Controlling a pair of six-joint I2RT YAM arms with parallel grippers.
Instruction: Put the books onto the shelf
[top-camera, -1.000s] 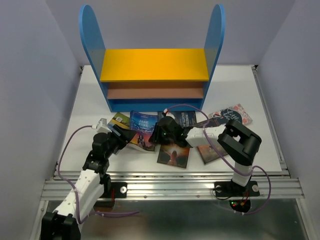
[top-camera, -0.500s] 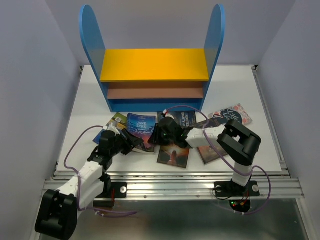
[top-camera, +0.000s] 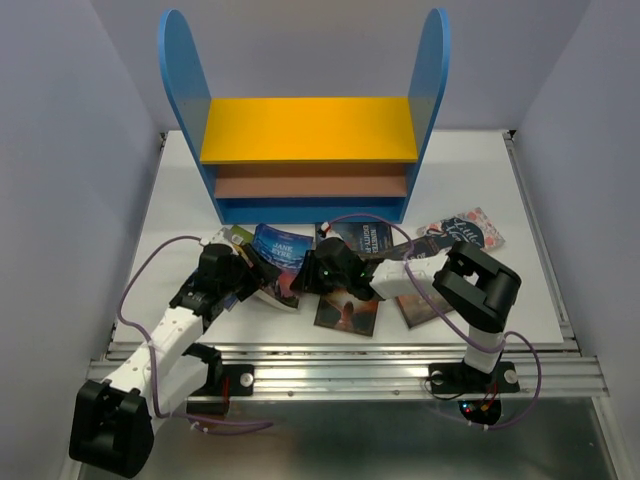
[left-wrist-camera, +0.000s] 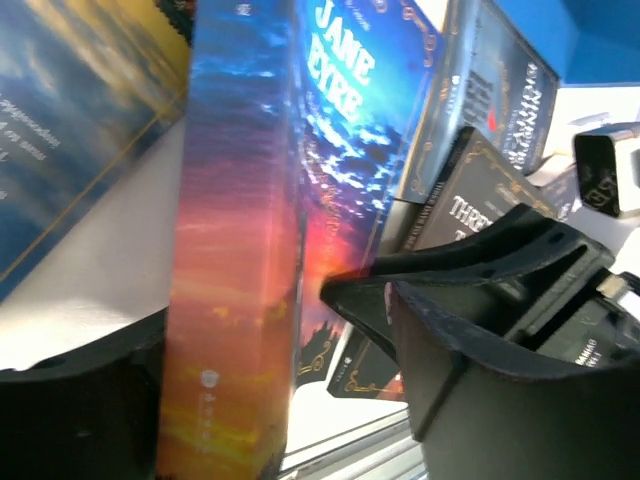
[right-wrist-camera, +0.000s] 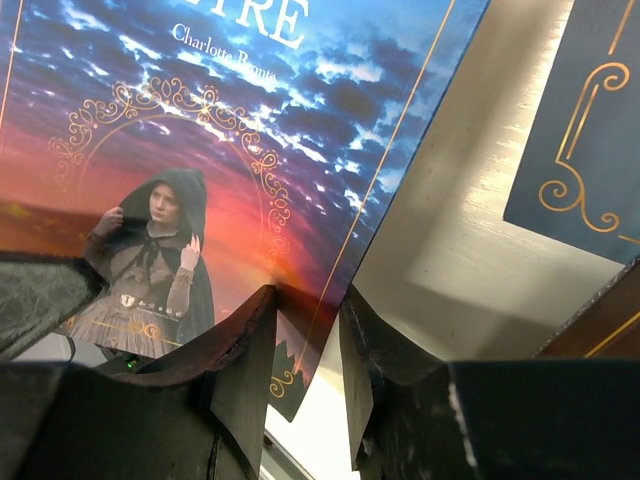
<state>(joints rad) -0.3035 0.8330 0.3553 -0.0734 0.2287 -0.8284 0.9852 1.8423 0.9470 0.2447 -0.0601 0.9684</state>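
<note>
At the back of the table (top-camera: 180, 190) the shelf (top-camera: 308, 130) stands with both boards bare; the books (top-camera: 347, 310) all lie on the table in front of its blue base, so none is put away yet.

In the past second the Jane Eyre book (top-camera: 278, 255) has tipped up off the table and slid a little left, toward my left side. I take that as the first book being raised and squared up between my two hands, not yet on its way to the shelf.

My left arm (top-camera: 165, 335) has swung out and now reaches low and long from the near left corner. My right arm (top-camera: 480, 290) is folded at the elbow, its forearm lying leftward across the other books.

My left gripper (top-camera: 248, 272) sits astride the book's spine (left-wrist-camera: 235, 250), fingers (left-wrist-camera: 450, 330) wide on either side; whether they press it I cannot tell. My right gripper (top-camera: 312, 272) has its fingers (right-wrist-camera: 245, 350) drawn narrow, pinching the cover's lower corner.
</note>
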